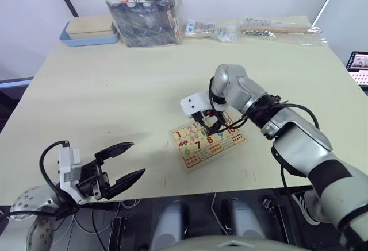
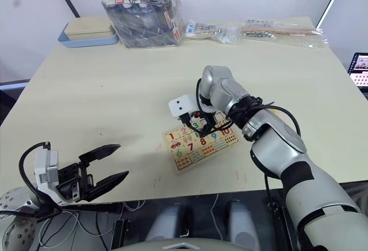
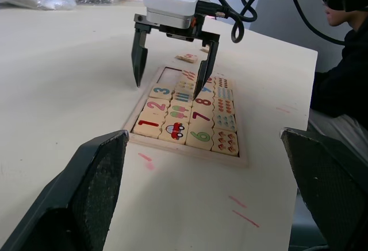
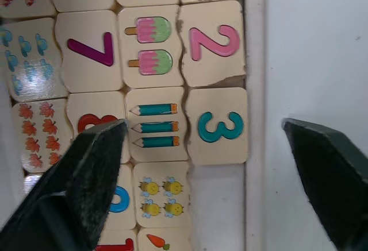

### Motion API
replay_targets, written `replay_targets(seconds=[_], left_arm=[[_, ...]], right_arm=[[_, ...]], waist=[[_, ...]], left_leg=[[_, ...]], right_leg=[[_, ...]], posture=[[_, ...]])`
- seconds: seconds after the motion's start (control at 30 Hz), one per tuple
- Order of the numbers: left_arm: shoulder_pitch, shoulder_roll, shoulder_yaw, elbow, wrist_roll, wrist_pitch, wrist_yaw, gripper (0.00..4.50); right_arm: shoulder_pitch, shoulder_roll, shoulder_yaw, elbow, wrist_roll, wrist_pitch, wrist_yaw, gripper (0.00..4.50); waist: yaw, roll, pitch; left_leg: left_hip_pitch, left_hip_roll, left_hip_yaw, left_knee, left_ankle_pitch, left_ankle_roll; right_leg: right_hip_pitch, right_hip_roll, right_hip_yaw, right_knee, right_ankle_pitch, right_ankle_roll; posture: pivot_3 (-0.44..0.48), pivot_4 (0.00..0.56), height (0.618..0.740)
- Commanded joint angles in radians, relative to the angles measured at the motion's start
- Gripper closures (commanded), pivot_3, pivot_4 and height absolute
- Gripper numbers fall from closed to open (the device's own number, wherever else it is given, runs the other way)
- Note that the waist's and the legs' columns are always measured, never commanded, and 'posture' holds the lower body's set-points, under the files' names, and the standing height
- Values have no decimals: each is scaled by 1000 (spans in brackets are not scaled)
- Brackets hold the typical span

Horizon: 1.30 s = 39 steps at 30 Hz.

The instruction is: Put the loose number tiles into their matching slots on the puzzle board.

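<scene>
The puzzle board (image 3: pixel 185 126) is pale wood, printed with a red 1 and car, a pink 2 tile (image 4: pixel 211 43) beside pink-and-green ice lollies, a teal 3 tile (image 4: pixel 218 126) beside teal pencils, a purple 7, and orange leaves at nine o'clock.

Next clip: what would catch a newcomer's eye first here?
The right gripper hangs open just above the puzzle board near the table's front edge, with tiles 1, 2 and 3 seated and the next slot bare. The left gripper is open too, off to the left.
</scene>
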Motion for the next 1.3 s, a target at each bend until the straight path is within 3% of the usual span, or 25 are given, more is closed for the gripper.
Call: replay_targets(seconds=[0.03, 0.3, 0.63, 0.8, 0.9, 0.93, 1.3], left_arm=[[8, -1, 33, -40, -16, -18, 2, 0], [9, -6, 40, -45, -18, -19, 12, 0], [-27, 6, 41, -23, -19, -9, 13, 0], [-52, 11, 34, -15, -17, -1, 15, 0], [-57, 10, 32, -16, -15, 1, 15, 0], [-57, 9, 31, -18, -14, 1, 16, 0], [-41, 1, 38, -28, -11, -8, 23, 0]], right_arm=[[5, -8, -58, -47, 43, 25, 21, 70], [101, -65, -275, -201, 269, 145, 48, 70], [186, -91, -344, -250, 338, 165, -69, 70], [188, -103, -342, -208, 350, 140, -95, 2287], [181, -103, -335, -181, 350, 122, -104, 4075], [176, -101, -329, -163, 341, 105, -112, 4308], [126, -59, -290, 4, 265, -33, -170, 4455]], waist=[[0, 0, 0], [2, -1, -1], [2, -2, -1], [1, -2, -1], [1, -2, -1], [1, -2, -1], [0, -2, -1]], left_leg=[[0, 0, 0, 0, 0, 0], [0, 0, 0, 0, 0, 0], [0, 0, 0, 0, -2, 3], [0, 0, 0, 0, -2, 3], [0, 0, 0, 0, -2, 3], [0, 0, 0, 0, -2, 3], [0, 0, 0, 0, -1, 2]], right_leg=[[0, 0, 0, 0, 0, 0], [0, -1, 0, 0, 0, 0], [1, -1, 0, 0, -1, -3], [1, -1, 0, 0, 0, -3], [1, -1, 0, 0, 1, 0], [1, 0, 0, 0, 1, 0], [1, 0, 0, 0, 1, 0]], posture=[[0, 150, 740], [0, 150, 740], [0, 150, 740], [0, 150, 740], [0, 150, 740], [0, 150, 740], [0, 150, 740]])
